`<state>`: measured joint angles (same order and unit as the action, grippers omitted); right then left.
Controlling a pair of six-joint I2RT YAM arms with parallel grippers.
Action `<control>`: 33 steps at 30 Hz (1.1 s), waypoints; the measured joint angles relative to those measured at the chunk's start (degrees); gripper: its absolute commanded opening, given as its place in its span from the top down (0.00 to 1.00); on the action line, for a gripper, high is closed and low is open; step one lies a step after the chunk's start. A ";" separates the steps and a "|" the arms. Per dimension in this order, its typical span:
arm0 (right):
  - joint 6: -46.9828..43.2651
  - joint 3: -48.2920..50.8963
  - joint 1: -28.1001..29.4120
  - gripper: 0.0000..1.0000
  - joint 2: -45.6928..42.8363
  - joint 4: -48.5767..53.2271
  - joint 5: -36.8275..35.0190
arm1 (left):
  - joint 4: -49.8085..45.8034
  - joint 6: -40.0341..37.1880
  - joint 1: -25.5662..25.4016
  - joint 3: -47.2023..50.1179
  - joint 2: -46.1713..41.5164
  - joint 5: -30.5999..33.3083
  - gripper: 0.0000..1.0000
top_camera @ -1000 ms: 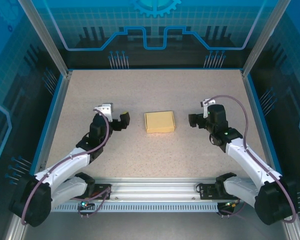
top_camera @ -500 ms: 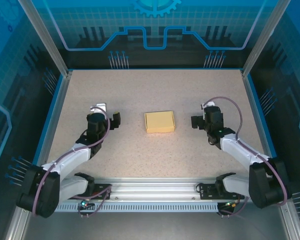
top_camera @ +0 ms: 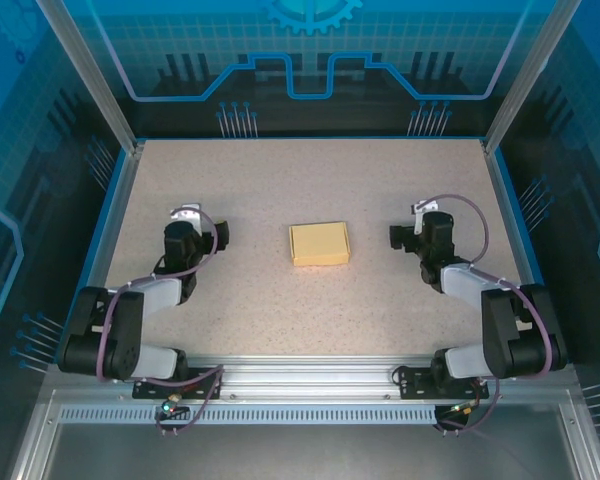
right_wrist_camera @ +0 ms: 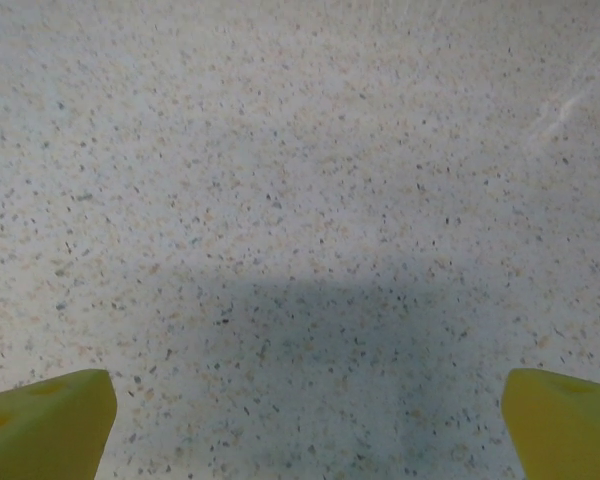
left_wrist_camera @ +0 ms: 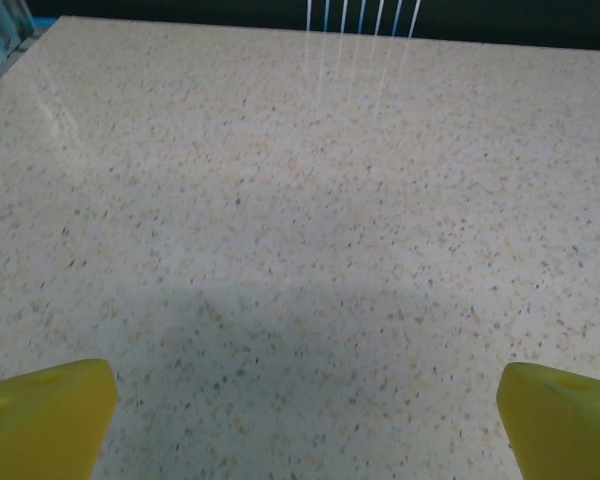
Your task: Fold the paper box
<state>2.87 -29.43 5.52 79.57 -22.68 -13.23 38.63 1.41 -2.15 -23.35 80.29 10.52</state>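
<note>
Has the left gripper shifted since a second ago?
Yes. The left gripper has drawn back leftward, away from the paper box, which lies where it was.

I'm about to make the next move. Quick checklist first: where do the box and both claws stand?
1. Paper box lies flat in the middle of the table: ok.
2. Left claw open, holding nothing: ok.
3. Right claw open, holding nothing: ok.
4. Both claws apart from the box: ok.
5. Box closed on every side: cannot tell.
</note>
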 measured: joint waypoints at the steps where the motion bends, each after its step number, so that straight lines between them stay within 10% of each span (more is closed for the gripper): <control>1: 0.00 0.55 -0.35 0.00 -0.02 -1.60 0.79 | 2.03 0.02 0.76 0.04 1.14 -1.38 0.01; 33: -2.58 4.83 -2.54 0.00 6.27 -18.60 10.69 | 11.45 -0.09 3.65 1.44 8.46 -10.40 0.01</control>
<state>0.30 -24.60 2.98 85.84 -41.28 -2.55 50.09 1.32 1.50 -21.91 88.75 0.12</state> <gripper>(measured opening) 0.997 0.989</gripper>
